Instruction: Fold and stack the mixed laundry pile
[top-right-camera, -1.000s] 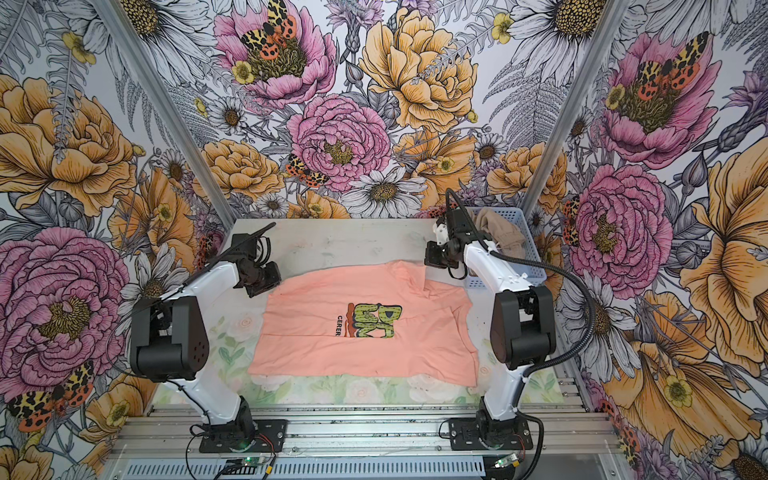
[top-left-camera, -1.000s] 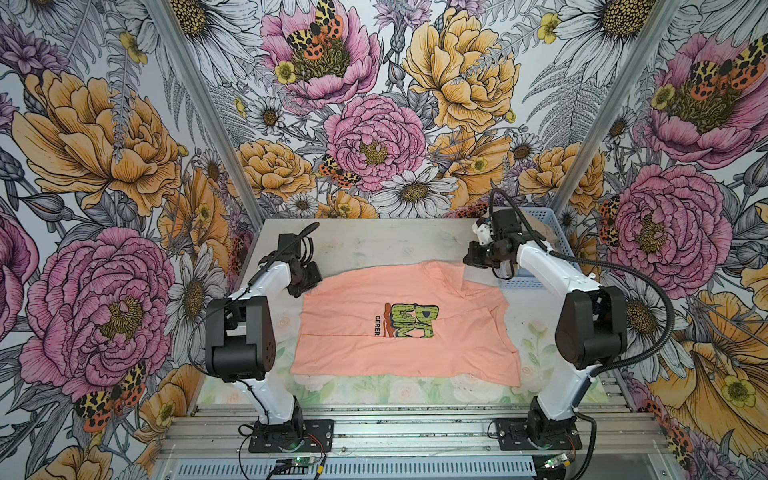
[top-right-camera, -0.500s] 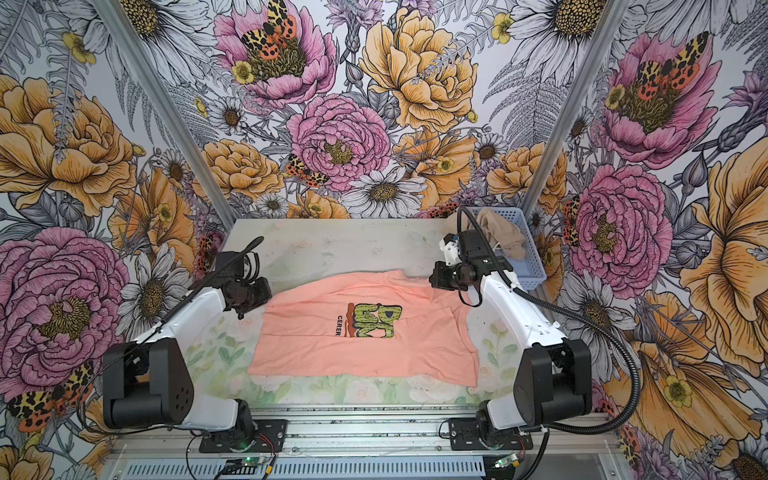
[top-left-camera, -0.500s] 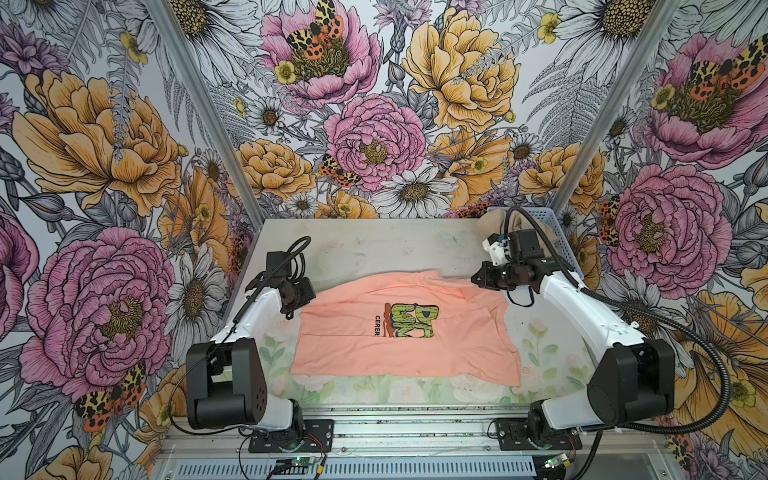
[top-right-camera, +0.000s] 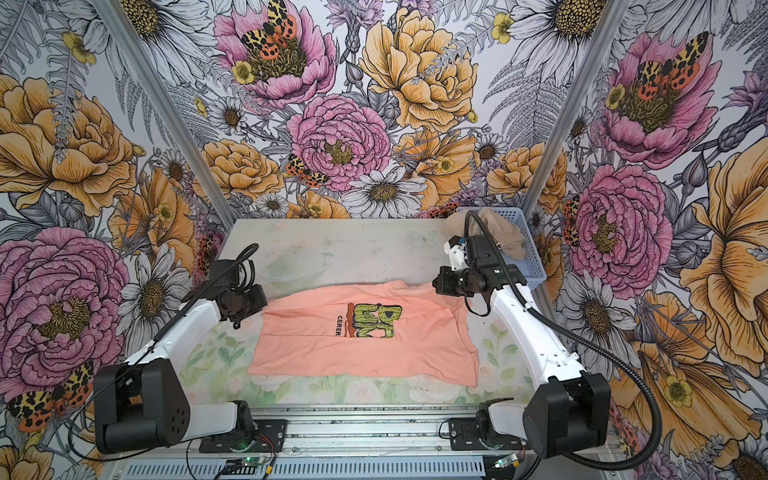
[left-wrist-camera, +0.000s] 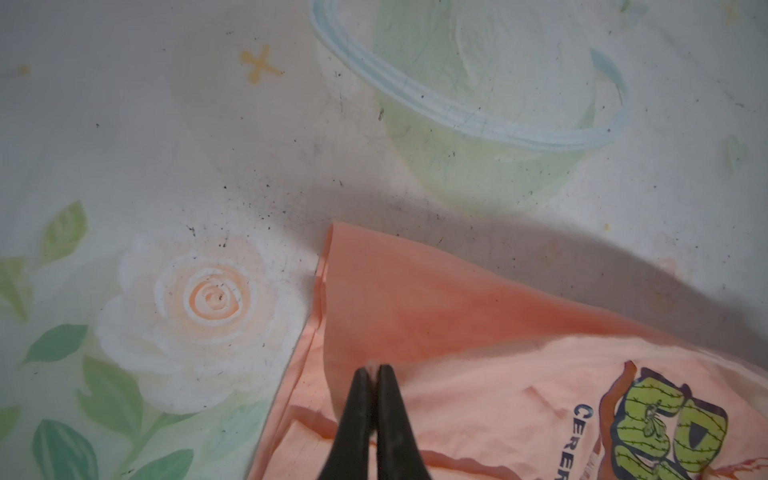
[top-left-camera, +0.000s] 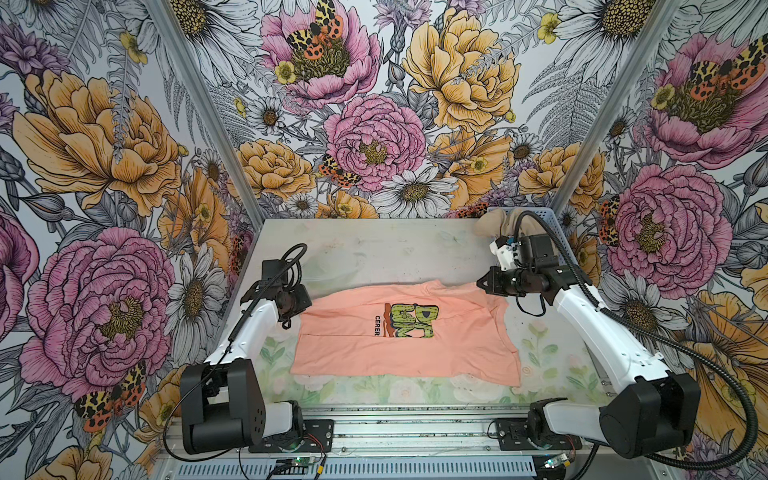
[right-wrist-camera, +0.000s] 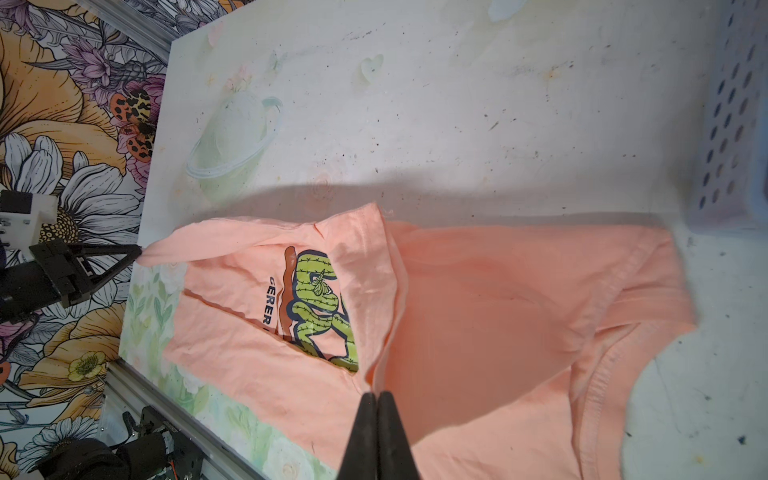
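The pale surface (top-left-camera: 386,249), printed with faint flowers, filled the floor of the flowered booth in both top views. Across its middle lay the salmon-peach T-shirt (top-left-camera: 353,345), spread mostly flat with the chest side up. Its right-hand part was creased and partly folded over on itself.

At the far right corner of the surface stood a light blue perforated basket (top-right-camera: 534,266). A beige garment (top-right-camera: 503,235) was bunched inside it and bulged above the rim, well apart from the T-shirt.

The left hand (left-wrist-camera: 377,368) was at the far left corner of the T-shirt, its two dark fingers pressed together on a pinch of the cloth. The fabric rose in a small ridge to the fingertips. The right wrist view showed the same corner drawn out to a point at that hand.

The right hand (right-wrist-camera: 377,395) was at the far right corner of the T-shirt, just beside the basket. Its fingers were likewise closed tight on a raised fold of the peach cloth.

The green and orange chest print (top-left-camera: 409,320), with dark letters beside it, lay face up between the two hands.
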Available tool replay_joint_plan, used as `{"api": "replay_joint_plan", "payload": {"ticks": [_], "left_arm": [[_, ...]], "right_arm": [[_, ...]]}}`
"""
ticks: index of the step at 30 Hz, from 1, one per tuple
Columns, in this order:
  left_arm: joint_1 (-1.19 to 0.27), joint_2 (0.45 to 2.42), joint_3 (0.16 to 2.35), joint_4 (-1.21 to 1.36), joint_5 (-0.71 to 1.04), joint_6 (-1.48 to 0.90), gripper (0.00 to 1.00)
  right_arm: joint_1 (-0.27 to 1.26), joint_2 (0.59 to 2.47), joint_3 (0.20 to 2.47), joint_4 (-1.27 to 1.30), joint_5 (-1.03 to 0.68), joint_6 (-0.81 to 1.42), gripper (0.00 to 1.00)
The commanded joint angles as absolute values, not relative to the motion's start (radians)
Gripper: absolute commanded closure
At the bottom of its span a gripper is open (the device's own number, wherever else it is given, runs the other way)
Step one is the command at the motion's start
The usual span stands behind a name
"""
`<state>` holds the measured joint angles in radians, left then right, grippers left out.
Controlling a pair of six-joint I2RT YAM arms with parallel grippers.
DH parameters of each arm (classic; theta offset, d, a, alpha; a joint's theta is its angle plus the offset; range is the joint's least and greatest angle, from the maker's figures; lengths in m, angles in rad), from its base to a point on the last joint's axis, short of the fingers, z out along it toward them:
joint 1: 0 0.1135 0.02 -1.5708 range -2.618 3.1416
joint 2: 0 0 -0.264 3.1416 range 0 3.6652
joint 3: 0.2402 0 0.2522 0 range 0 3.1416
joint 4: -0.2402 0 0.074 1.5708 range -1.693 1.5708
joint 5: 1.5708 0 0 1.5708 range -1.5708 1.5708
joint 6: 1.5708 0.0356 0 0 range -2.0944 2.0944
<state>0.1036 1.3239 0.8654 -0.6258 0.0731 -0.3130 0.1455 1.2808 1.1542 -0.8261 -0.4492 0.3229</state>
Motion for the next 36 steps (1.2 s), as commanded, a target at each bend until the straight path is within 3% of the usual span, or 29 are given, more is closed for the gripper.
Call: {"api": "replay_joint_plan", "payload": {"ticks": [1, 36], "left_arm": [[0.118, 1.311, 0.870, -0.623, 0.037, -0.294, 1.00], [0.064, 1.420, 0.831, -0.779, -0.057, -0.325, 1.00]], "right_arm": [[0.152, 1.231, 1.155, -0.865, -0.440, 0.312, 1.00], [0.135, 1.067, 0.884, -0.890, -0.349, 0.437, 1.00]]}}
